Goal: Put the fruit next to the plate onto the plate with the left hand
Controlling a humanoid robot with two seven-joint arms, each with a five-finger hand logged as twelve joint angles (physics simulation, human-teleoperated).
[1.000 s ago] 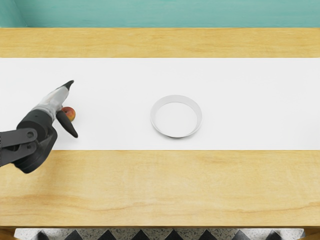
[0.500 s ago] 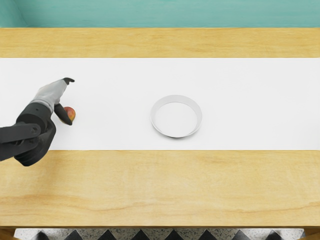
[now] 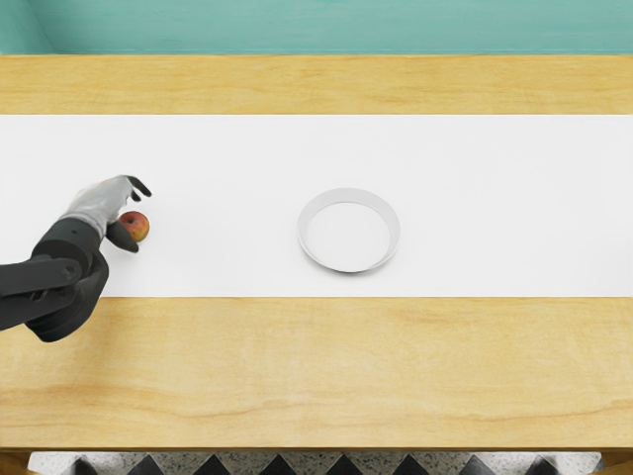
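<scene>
Your left hand (image 3: 105,205) is lowering over the fruit (image 3: 135,227), its fingers curling from outstretched to half-open, not yet gripping. The fruit is lying far left of the plate (image 3: 304,232), so grasping is only beginning.

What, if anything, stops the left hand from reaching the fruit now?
Probably nothing, so yes. The left hand is right at the fruit, partly over its left side, and no other thing shows between them.
</scene>
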